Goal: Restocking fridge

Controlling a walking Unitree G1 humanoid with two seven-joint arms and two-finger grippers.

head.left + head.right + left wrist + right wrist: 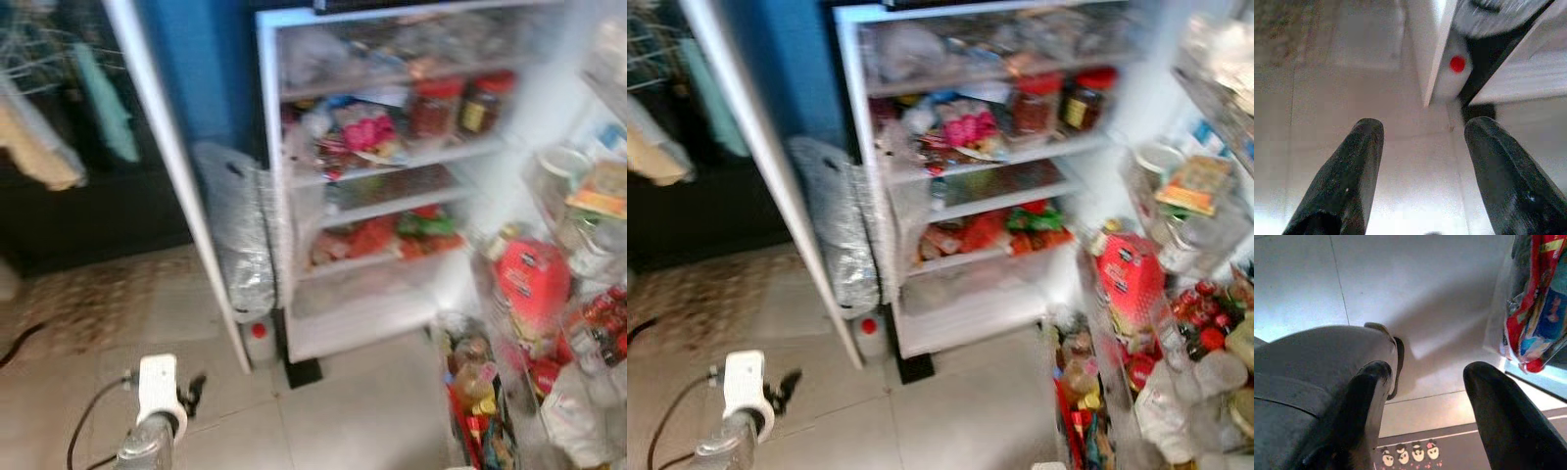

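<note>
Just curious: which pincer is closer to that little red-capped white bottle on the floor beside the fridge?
Left. The left pincer points toward the bottle; the right pincer faces floor by the door's packets.

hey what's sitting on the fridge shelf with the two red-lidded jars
Beside the two red-lidded jars on that fridge shelf lie a pink bundle and crumpled packets, too blurred to identify. Anything behind the jars is hidden.

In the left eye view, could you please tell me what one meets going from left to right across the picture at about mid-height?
Hanging cloths → white door edge → silvery bag → fridge shelves → red packet in the door rack.
</note>
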